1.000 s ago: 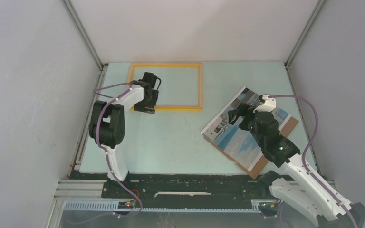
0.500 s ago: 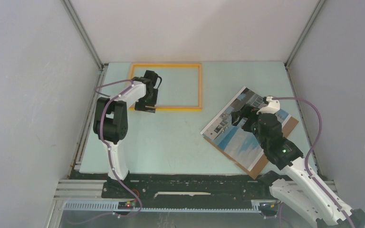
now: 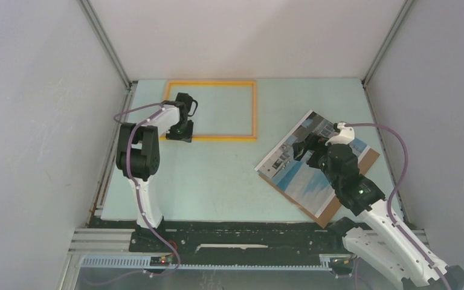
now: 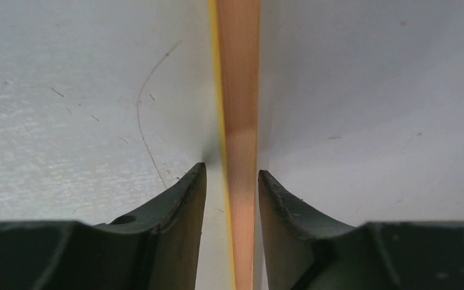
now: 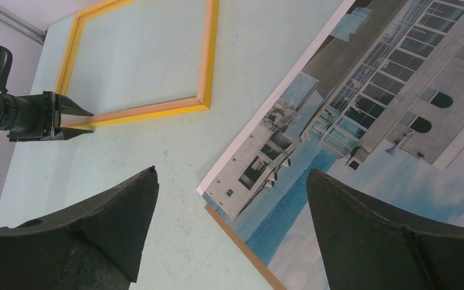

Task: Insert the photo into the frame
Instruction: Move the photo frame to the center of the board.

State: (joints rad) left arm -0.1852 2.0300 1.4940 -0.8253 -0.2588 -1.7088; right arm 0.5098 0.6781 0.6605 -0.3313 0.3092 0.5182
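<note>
Left arm (image 3: 148,208) and right arm (image 3: 393,232): white shell links, black joint housings, purple cable (image 3: 139,109) looped along each. Small green light (image 3: 357,188) on right arm's black housing. Dark, tapered, matte fingers (image 5: 96,229).

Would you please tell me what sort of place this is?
Probably a robot test booth: plain white walls and metal posts enclose a pale green table, two arms mounted at its edge.

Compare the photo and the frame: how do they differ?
The frame is a thin yellow-orange rim with table showing through; the photo is a full print of sky and buildings. The frame lies square to the table at far left; the photo lies askew at right on a brown backing board. The left end effector straddles the frame's rail; the right end effector hangs open above the photo. Both lie flat.
</note>
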